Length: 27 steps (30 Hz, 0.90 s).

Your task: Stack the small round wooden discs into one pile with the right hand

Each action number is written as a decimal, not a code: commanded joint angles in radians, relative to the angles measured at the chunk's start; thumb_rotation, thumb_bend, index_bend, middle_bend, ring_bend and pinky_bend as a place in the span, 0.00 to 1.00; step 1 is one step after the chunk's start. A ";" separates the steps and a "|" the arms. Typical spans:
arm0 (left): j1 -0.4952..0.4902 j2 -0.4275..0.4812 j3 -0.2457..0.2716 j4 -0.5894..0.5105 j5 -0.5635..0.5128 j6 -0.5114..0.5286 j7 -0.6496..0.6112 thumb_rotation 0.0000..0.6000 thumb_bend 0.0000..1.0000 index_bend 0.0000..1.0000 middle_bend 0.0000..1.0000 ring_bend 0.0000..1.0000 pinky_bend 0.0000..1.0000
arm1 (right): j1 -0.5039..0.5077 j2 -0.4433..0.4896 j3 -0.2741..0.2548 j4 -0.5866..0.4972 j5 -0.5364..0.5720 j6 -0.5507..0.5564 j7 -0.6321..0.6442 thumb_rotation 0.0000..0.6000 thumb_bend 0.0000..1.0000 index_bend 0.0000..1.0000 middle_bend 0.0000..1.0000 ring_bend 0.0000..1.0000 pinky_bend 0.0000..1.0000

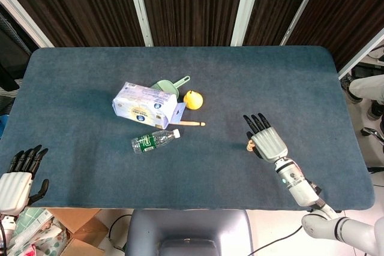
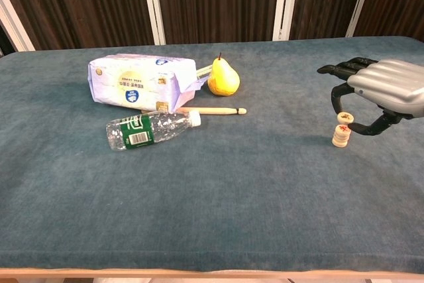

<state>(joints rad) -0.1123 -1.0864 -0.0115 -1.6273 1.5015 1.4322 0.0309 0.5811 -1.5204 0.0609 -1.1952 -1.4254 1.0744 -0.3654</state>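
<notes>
A short pile of small wooden discs [image 2: 340, 138] stands on the blue table [image 2: 218, 183] at the right; its top disc bears a red mark. My right hand [image 2: 379, 93] hovers over it and pinches another disc [image 2: 344, 118] between thumb and a finger, just above the pile and slightly to its right. In the head view the right hand [image 1: 267, 142] covers most of the pile [image 1: 249, 145], which peeks out at its left edge. My left hand [image 1: 18, 179] hangs off the table's near left corner, fingers apart, holding nothing.
Left of centre lie a tissue pack [image 2: 140, 81], a yellow pear [image 2: 223, 78], a wooden stick [image 2: 207, 110] and a plastic bottle [image 2: 152, 128] on its side. A green scoop [image 1: 170, 85] sits behind the pack.
</notes>
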 commanded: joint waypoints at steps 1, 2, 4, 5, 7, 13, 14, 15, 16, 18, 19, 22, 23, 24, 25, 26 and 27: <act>0.000 0.001 0.000 -0.001 0.000 -0.001 -0.001 1.00 0.50 0.00 0.00 0.00 0.01 | -0.002 0.000 -0.001 0.000 0.006 -0.007 -0.010 1.00 0.50 0.68 0.04 0.00 0.00; 0.000 0.001 0.001 0.000 -0.001 -0.001 -0.001 1.00 0.50 0.00 0.00 0.00 0.01 | -0.003 0.000 -0.001 -0.001 0.007 -0.008 -0.009 1.00 0.50 0.68 0.04 0.00 0.00; 0.001 0.003 0.001 0.000 0.001 0.000 -0.007 1.00 0.50 0.00 0.00 0.00 0.01 | -0.005 0.001 -0.002 -0.002 0.008 -0.009 -0.010 1.00 0.50 0.68 0.04 0.00 0.00; 0.002 0.004 0.001 0.000 0.001 0.001 -0.010 1.00 0.50 0.00 0.00 0.00 0.01 | -0.005 0.000 -0.003 -0.001 0.008 -0.009 -0.013 1.00 0.50 0.68 0.04 0.00 0.00; 0.003 0.004 0.002 0.001 0.002 0.002 -0.011 1.00 0.50 0.00 0.00 0.00 0.01 | -0.005 -0.002 -0.004 -0.001 0.007 -0.012 -0.016 1.00 0.50 0.68 0.04 0.00 0.00; 0.004 0.006 0.003 0.000 0.006 0.005 -0.010 1.00 0.50 0.00 0.00 0.00 0.01 | -0.005 -0.011 -0.002 0.006 0.011 -0.017 -0.028 1.00 0.50 0.67 0.04 0.00 0.00; 0.004 0.006 0.003 -0.001 0.005 0.004 -0.010 1.00 0.50 0.00 0.00 0.00 0.01 | -0.005 -0.011 -0.003 0.006 0.014 -0.022 -0.028 1.00 0.50 0.67 0.04 0.00 0.00; 0.004 0.006 0.003 -0.001 0.004 0.003 -0.010 1.00 0.50 0.00 0.00 0.00 0.01 | -0.006 -0.012 -0.003 0.006 0.016 -0.024 -0.029 1.00 0.50 0.66 0.04 0.00 0.00; 0.004 0.006 0.003 -0.001 0.003 0.002 -0.010 1.00 0.50 0.00 0.00 0.00 0.01 | -0.006 -0.012 -0.004 0.006 0.016 -0.025 -0.030 1.00 0.50 0.64 0.04 0.00 0.00; 0.003 0.007 0.004 -0.001 0.003 -0.001 -0.011 1.00 0.50 0.00 0.00 0.00 0.01 | -0.007 -0.015 -0.004 0.009 0.018 -0.026 -0.029 1.00 0.50 0.61 0.04 0.00 0.00; 0.002 0.008 0.004 -0.002 0.004 -0.002 -0.011 1.00 0.50 0.00 0.00 0.00 0.01 | -0.007 -0.016 -0.004 0.011 0.019 -0.028 -0.028 1.00 0.50 0.60 0.04 0.00 0.00; 0.001 0.008 0.005 -0.002 0.005 -0.005 -0.009 1.00 0.50 0.00 0.00 0.00 0.01 | -0.007 -0.018 -0.004 0.013 0.017 -0.028 -0.031 1.00 0.50 0.57 0.04 0.00 0.00; 0.002 0.009 0.006 -0.002 0.005 -0.005 -0.009 1.00 0.50 0.00 0.00 0.00 0.01 | -0.008 -0.018 -0.003 0.014 0.016 -0.026 -0.034 1.00 0.50 0.56 0.04 0.00 0.00; 0.001 0.009 0.005 -0.001 0.003 -0.007 -0.009 1.00 0.50 0.00 0.00 0.00 0.01 | -0.008 -0.018 -0.003 0.013 0.016 -0.023 -0.034 1.00 0.50 0.55 0.04 0.00 0.00; 0.001 0.009 0.005 0.000 0.002 -0.008 -0.009 1.00 0.50 0.00 0.00 0.00 0.01 | -0.009 -0.018 -0.002 0.012 0.016 -0.021 -0.032 1.00 0.50 0.53 0.04 0.00 0.00; 0.001 0.009 0.005 -0.001 0.003 -0.007 -0.010 1.00 0.50 0.00 0.00 0.00 0.01 | -0.010 -0.016 -0.001 0.010 0.015 -0.019 -0.029 1.00 0.50 0.52 0.04 0.00 0.00; 0.002 0.010 0.005 -0.001 0.003 -0.007 -0.012 1.00 0.50 0.00 0.00 0.00 0.01 | -0.011 -0.015 -0.001 0.009 0.015 -0.018 -0.026 1.00 0.50 0.51 0.04 0.00 0.00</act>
<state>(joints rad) -0.1108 -1.0768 -0.0062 -1.6285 1.5046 1.4247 0.0197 0.5706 -1.5365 0.0596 -1.1851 -1.4100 1.0556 -0.3930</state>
